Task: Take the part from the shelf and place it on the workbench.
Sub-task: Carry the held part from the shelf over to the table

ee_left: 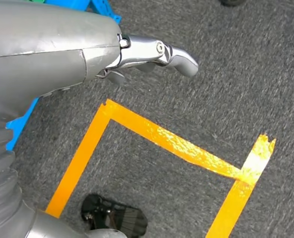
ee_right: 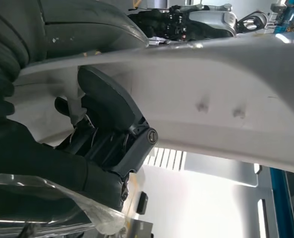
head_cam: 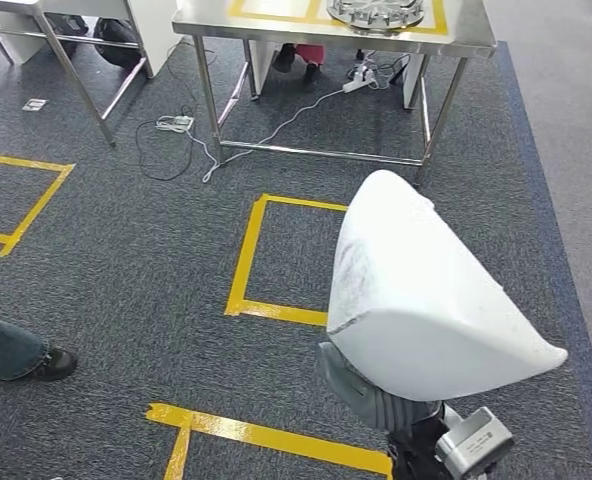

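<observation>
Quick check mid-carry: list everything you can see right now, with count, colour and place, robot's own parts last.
part: one, white, curved shell, held up in front of the robot
workbench: one, steel, ahead across the carpet
round metal fixture: one, silver, on the workbench
floor tape square: one, yellow, between robot and workbench
power strips: two, white, on the carpet by the workbench legs
person's shoe: one, dark, far left
left hand: grey, holding nothing, over the carpet
right hand: dark grey, grips the part

One white part (head_cam: 421, 290), two steel tables (head_cam: 338, 25), three yellow tape squares (head_cam: 244, 270).
</observation>
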{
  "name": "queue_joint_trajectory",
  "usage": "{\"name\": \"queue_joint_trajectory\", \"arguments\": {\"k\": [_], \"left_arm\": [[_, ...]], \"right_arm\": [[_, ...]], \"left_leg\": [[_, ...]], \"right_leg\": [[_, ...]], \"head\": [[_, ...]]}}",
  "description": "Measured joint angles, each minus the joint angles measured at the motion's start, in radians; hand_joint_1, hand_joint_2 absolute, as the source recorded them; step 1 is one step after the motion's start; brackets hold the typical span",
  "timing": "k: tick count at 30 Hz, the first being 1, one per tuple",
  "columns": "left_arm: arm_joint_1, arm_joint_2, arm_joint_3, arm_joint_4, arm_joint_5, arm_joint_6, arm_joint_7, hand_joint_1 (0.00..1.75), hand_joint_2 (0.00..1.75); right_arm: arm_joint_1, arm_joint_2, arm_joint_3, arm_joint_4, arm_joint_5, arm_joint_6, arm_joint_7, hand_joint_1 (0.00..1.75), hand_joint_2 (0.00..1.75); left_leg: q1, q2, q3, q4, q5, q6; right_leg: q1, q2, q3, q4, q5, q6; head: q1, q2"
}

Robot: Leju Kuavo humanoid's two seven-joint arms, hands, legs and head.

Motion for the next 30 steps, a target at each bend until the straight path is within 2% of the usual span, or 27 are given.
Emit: {"name": "queue_joint_trajectory", "arguments": {"k": [2,6,10,12,15,17,19,20,21,22,24,25,26,27,30], "left_arm": [[0.0,-0.001,0.0,-0.001,0.005,-0.002,0.001,0.0,1.75],[0.0,-0.001,0.002,-0.002,0.012,-0.006,0.003,0.0,1.75],[0.0,0.0,0.002,-0.003,0.014,-0.007,0.004,0.0,1.75],[0.0,0.001,0.002,-0.004,0.015,-0.007,0.004,0.0,1.75],[0.001,0.002,0.003,-0.006,0.016,-0.008,0.005,0.0,1.75],[0.0,0.0,0.003,-0.006,0.019,-0.009,0.005,0.0,1.75],[0.0,-0.001,0.003,-0.007,0.021,-0.009,0.005,0.0,1.75],[0.001,-0.001,0.003,-0.007,0.023,-0.009,0.006,0.0,1.75],[0.001,-0.001,0.003,-0.008,0.023,-0.01,0.006,0.0,1.75],[0.002,-0.002,0.004,-0.008,0.024,-0.01,0.006,0.0,1.75],[0.003,-0.004,0.004,-0.008,0.025,-0.011,0.006,0.0,1.75],[0.002,-0.004,0.004,-0.009,0.025,-0.012,0.006,0.0,1.75],[0.002,-0.003,0.004,-0.01,0.025,-0.012,0.006,0.0,1.75],[0.002,-0.002,0.004,-0.011,0.025,-0.012,0.006,0.0,1.75],[0.003,-0.002,0.004,-0.013,0.025,-0.012,0.006,0.0,1.75]], "right_arm": [[0.0,0.0,-0.002,0.001,-0.009,0.007,0.006,1.75,1.75],[0.001,0.0,-0.008,0.002,-0.004,-0.009,0.004,1.75,1.75],[0.001,0.0,-0.013,0.002,-0.003,-0.018,0.002,1.75,1.75],[0.001,0.001,-0.015,0.004,-0.006,-0.018,0.002,1.75,1.75],[0.0,0.001,-0.016,0.003,-0.014,-0.018,0.002,1.75,1.75],[-0.001,0.001,-0.017,0.003,-0.017,-0.019,0.002,1.75,1.75],[0.001,0.001,-0.019,0.006,-0.022,-0.019,0.002,1.75,1.75],[0.003,0.001,-0.019,0.007,-0.024,-0.019,0.002,1.75,1.75],[0.005,0.001,-0.019,0.009,-0.026,-0.018,0.002,1.75,1.75],[0.007,0.001,-0.02,0.01,-0.027,-0.019,0.003,1.75,1.75],[0.007,0.001,-0.02,0.012,-0.028,-0.019,0.003,1.75,1.75],[0.007,0.001,-0.021,0.012,-0.028,-0.019,0.003,1.75,1.75],[0.007,0.001,-0.021,0.013,-0.028,-0.019,0.004,1.75,1.75],[0.007,0.001,-0.021,0.014,-0.028,-0.019,0.004,1.75,1.75],[0.009,0.001,-0.022,0.014,-0.028,-0.023,0.005,1.75,1.75]], "left_leg": [[-0.001,0.0,0.0,0.001,-0.001,0.003],[-0.003,0.0,0.0,0.002,-0.001,0.006],[-0.003,0.0,0.001,0.002,-0.001,0.007],[-0.005,0.0,0.001,0.005,-0.003,0.014],[-0.003,-0.001,0.017,-0.022,0.004,0.034],[0.003,-0.001,0.039,-0.054,0.015,0.043],[0.004,-0.002,0.046,-0.062,0.016,0.045],[0.004,-0.003,0.047,-0.061,0.014,0.044],[0.005,-0.005,0.048,-0.058,0.01,0.041],[0.006,-0.007,0.05,-0.055,0.005,0.036],[0.012,-0.012,0.055,-0.041,-0.009,0.021],[0.013,-0.014,0.054,-0.032,-0.018,0.012],[0.012,-0.016,0.052,-0.023,-0.025,0.003],[0.01,-0.017,0.05,-0.016,-0.03,-0.003],[0.013,-0.018,0.053,-0.009,-0.039,-0.012]], "right_leg": [[-0.001,0.0,0.001,-0.003,0.002,0.005],[-0.003,0.0,0.002,-0.006,0.002,0.021],[-0.003,0.0,0.003,-0.006,0.002,0.023],[-0.006,-0.001,0.004,-0.011,0.004,0.031],[-0.007,0.0,0.011,-0.019,0.004,0.045],[-0.007,0.013,-0.016,0.035,-0.027,0.045],[-0.008,0.025,-0.087,0.163,-0.081,0.045],[-0.01,0.027,-0.122,0.22,-0.097,0.047],[-0.012,0.027,-0.144,0.246,-0.094,0.05],[-0.014,0.027,-0.147,0.236,-0.071,0.053],[-0.021,0.028,-0.102,0.124,0.003,0.06],[-0.022,0.031,-0.076,0.071,0.023,0.062],[-0.023,0.035,-0.058,0.037,0.031,0.059],[-0.022,0.038,-0.05,0.027,0.026,0.053],[-0.019,0.039,-0.044,0.032,0.015,0.027]], "head": [[0.0,0.0],[0.0,0.0],[-0.001,0.0],[-0.001,0.0],[0.0,0.0],[0.005,0.0],[0.01,0.0],[0.011,0.0],[0.011,0.0],[0.011,0.0],[0.012,0.0],[0.014,0.0],[0.015,0.0],[0.014,0.0],[0.007,0.0]]}}
